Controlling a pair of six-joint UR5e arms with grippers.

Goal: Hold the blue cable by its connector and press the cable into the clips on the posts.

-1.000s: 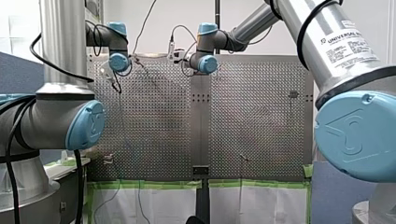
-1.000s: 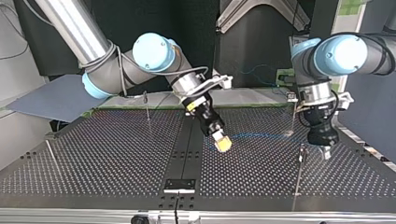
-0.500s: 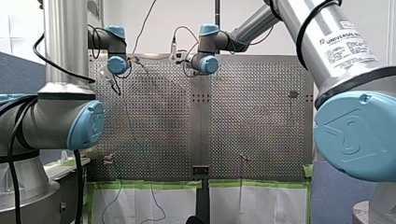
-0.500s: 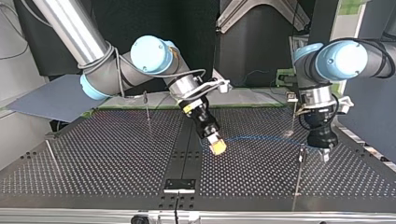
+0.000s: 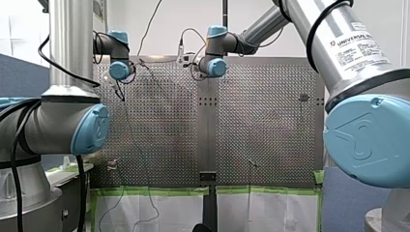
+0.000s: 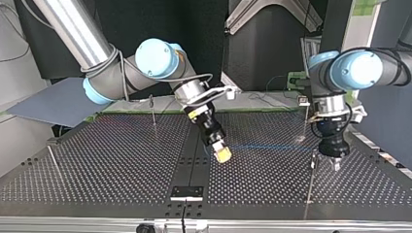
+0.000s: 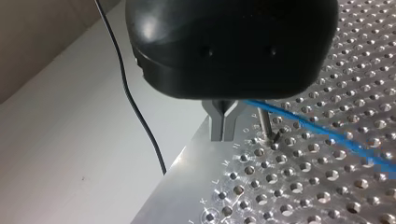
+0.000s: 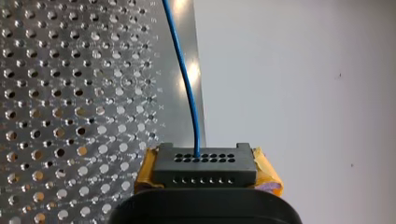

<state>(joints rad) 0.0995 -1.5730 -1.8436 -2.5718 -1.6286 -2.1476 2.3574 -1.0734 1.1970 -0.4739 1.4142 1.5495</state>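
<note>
My right gripper [image 8: 205, 179] has yellow pads and is shut on the black connector [image 8: 204, 164]. The blue cable [image 8: 186, 79] leaves the connector and runs away over the perforated plate. In the top view this gripper [image 6: 222, 155] hangs low over the table's middle, and the blue cable [image 6: 265, 147] stretches from it towards the view's right. There my left gripper [image 6: 335, 163] points down beside a thin post [image 6: 311, 180]. In the left wrist view its metal fingers [image 7: 223, 122] are shut, with the blue cable [image 7: 322, 133] passing just behind them and a short post [image 7: 265, 122] beside it.
More thin posts stand on the perforated table [image 6: 121, 165]: one behind my left gripper [image 6: 305, 122], one at the back left of the top view [image 6: 153, 114], one leaning at the far left [image 6: 54, 165]. A black wire [image 7: 133, 100] hangs off the table edge.
In the top view my right gripper has drifted towards the view's left and nearer with the connector. My left gripper has shifted slightly beside the post.
</note>
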